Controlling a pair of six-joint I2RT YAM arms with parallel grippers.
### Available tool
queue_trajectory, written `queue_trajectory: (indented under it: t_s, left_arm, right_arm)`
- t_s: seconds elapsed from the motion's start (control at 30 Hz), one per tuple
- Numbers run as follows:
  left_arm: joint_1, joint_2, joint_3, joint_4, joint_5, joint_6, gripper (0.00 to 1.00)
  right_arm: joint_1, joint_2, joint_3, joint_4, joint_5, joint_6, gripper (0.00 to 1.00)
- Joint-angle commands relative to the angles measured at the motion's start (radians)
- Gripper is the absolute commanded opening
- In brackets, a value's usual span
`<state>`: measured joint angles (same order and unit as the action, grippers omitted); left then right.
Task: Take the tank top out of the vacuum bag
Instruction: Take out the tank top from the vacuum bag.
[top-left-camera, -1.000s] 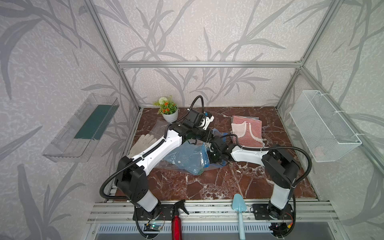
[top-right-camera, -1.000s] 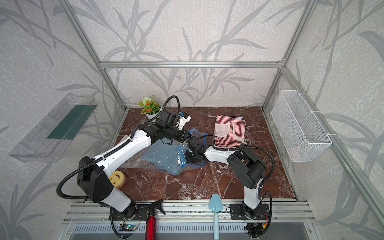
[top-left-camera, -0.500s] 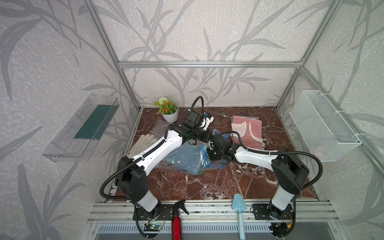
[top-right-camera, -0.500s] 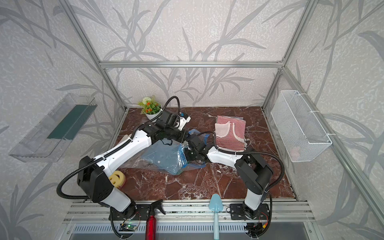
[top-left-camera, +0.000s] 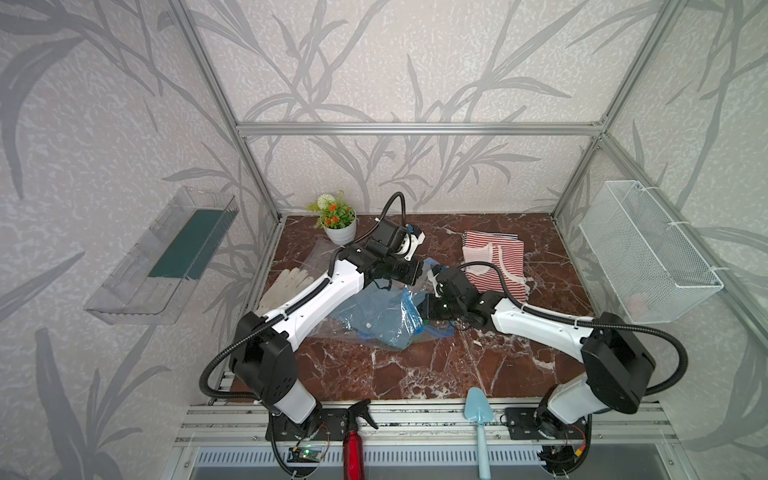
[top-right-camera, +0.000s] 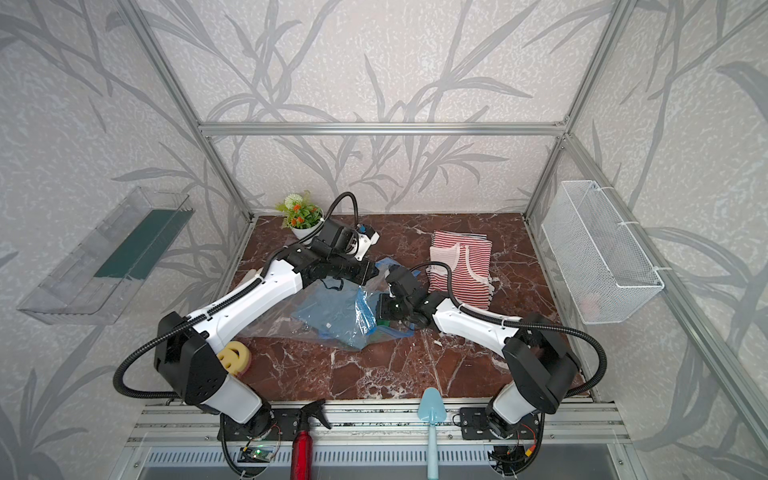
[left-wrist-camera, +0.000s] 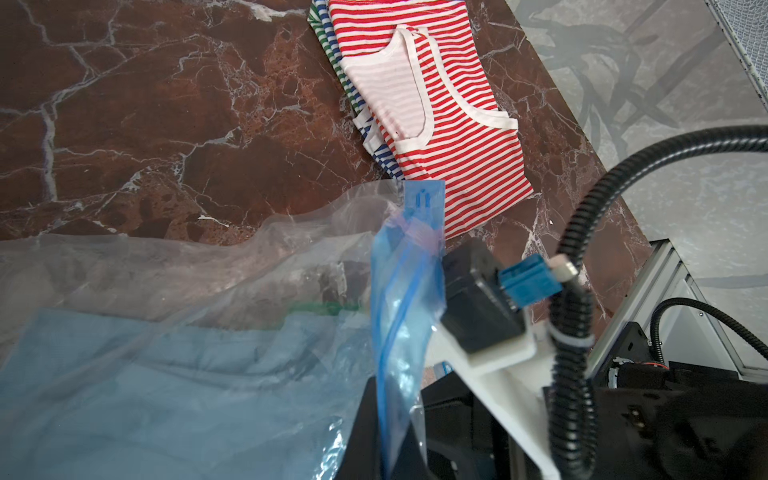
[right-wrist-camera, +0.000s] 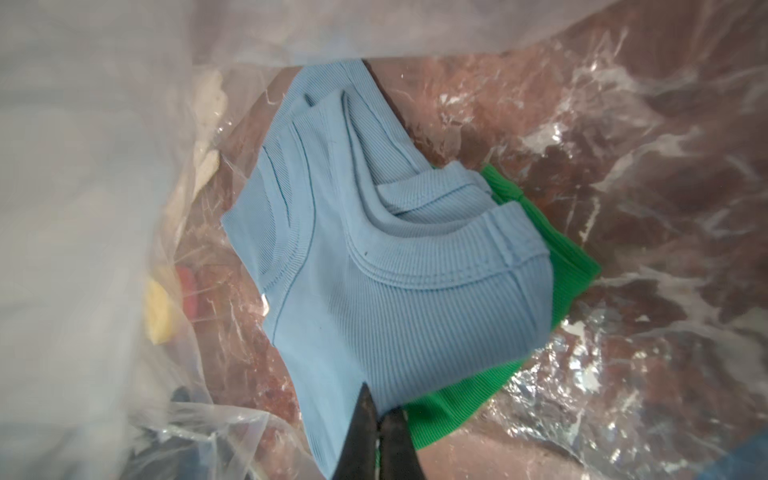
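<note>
Brown marble tabletop (top-left-camera: 415, 365) fills the floor of the framed cell, and at its middle lies the vacuum bag (top-left-camera: 374, 320). The light blue ribbed tank top (right-wrist-camera: 374, 270) is inside, folded, resting on a green garment (right-wrist-camera: 457, 395).

The right gripper (right-wrist-camera: 376, 409) is reached in through the mouth, jaws together, with its tips at the near hem of the tank top. Whether any cloth is pinched between them I cannot tell. The left gripper (left-wrist-camera: 390, 453) is clamped on the bag's blue zip strip (left-wrist-camera: 415, 232), lifting that edge so the mouth gapes.

To do this well, the right jaws probably need to part, bite only blue cloth at the hem, then draw back low and straight. The left should hold the mouth high, so neither film nor green garment comes along. Striped tops (top-left-camera: 494, 266) lie outside, near the right arm.
</note>
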<state>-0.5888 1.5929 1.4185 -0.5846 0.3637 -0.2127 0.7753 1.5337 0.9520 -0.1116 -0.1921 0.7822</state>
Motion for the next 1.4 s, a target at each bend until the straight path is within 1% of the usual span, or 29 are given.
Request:
queue_trajectory:
  t_s: [0.0,0.1,0.2,0.33,0.43,0.57,0.63,0.77,0.93,1.0,1.03,1.13,1.23,1.37]
  left_arm:
    - [0.004,-0.005,0.014,-0.027,-0.014,0.012,0.00]
    - [0.005,0.001,0.014,-0.028,-0.015,0.013,0.00]
    - [0.004,0.007,0.014,-0.030,-0.012,0.014,0.00]
    - [0.005,0.013,0.016,-0.030,-0.011,0.017,0.00]
    - [0.005,0.018,0.017,-0.029,-0.010,0.017,0.00]
    - [0.005,0.025,0.018,-0.031,-0.006,0.015,0.00]
    - [0.004,0.027,0.018,-0.032,-0.006,0.016,0.00]
    - [0.004,0.027,0.017,-0.032,-0.006,0.018,0.00]
    - [0.003,0.027,0.019,-0.032,-0.001,0.016,0.00]
    - [0.004,0.027,0.019,-0.033,-0.001,0.016,0.00]
    - [0.004,0.026,0.019,-0.031,0.000,0.016,0.00]
    - [0.005,0.026,0.020,-0.034,0.001,0.016,0.00]
    - [0.004,0.026,0.021,-0.033,0.003,0.015,0.00]
    - [0.004,0.025,0.021,-0.033,0.008,0.015,0.00]
  right_arm:
    - [-0.010,-0.053,0.005,-0.029,0.004,0.011,0.00]
    - [-0.016,-0.096,-0.004,-0.056,0.024,0.008,0.00]
    - [-0.046,-0.153,-0.041,-0.077,0.034,0.020,0.00]
    - [-0.114,-0.240,-0.116,-0.095,0.021,0.026,0.00]
    - [-0.158,-0.303,-0.143,-0.139,0.017,0.016,0.00]
    - [-0.199,-0.329,-0.167,-0.189,-0.008,0.001,0.00]
    - [-0.209,-0.340,-0.194,-0.182,-0.005,0.002,0.00]
    - [-0.222,-0.346,-0.248,-0.122,-0.021,0.019,0.06]
    - [-0.225,-0.349,-0.270,-0.100,-0.024,0.012,0.12]
    - [-0.225,-0.355,-0.287,-0.085,-0.019,0.011,0.19]
    - [-0.225,-0.361,-0.297,-0.080,-0.013,0.012,0.25]
    - [-0.225,-0.381,-0.334,-0.053,0.000,0.016,0.36]
    - [-0.227,-0.401,-0.359,-0.049,0.023,0.000,0.50]
    - [-0.242,-0.423,-0.364,-0.065,0.063,-0.050,0.61]
